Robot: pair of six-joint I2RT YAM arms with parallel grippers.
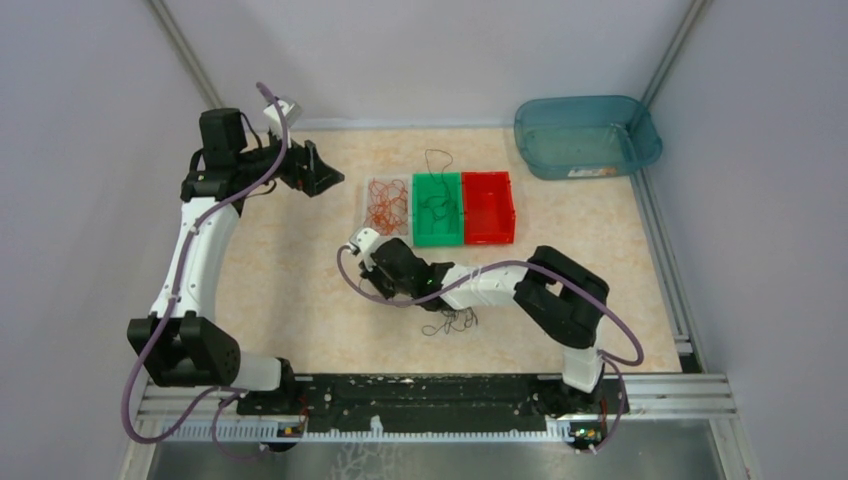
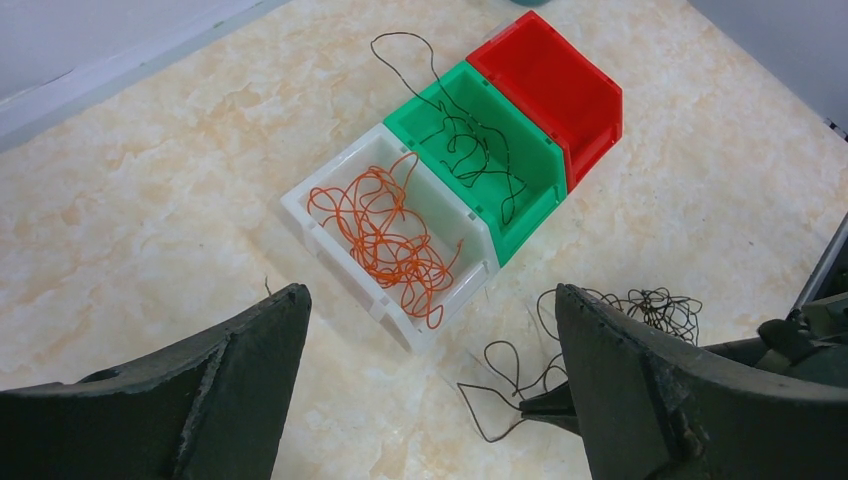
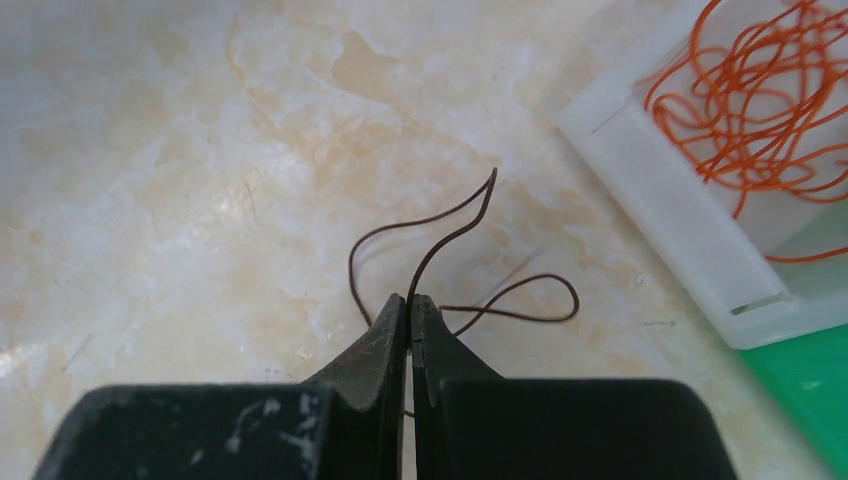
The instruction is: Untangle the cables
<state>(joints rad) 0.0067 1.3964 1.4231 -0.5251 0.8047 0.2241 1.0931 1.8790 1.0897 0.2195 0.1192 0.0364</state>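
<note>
Down at centre frame in the overhead view, the right gripper [image 3: 410,305] is pinched tight on a dark brown cable [image 3: 485,195] lying on the marble-look worktop [image 3: 150,150], beside a loose dark tangle [image 1: 455,322]. Upper left, the left gripper [image 2: 430,295] hangs with jaws wide apart, facing the bins. Orange cables [image 2: 385,235] curl in the white bin [image 2: 305,200], dark cables [image 2: 475,155] in the green bin [image 2: 530,215]; the red bin [image 2: 545,70] sits alongside.

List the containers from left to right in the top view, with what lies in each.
White bin with orange wires, green bin with dark wires, red bin with nothing visible inside, blue tub, contents unclear.
</note>
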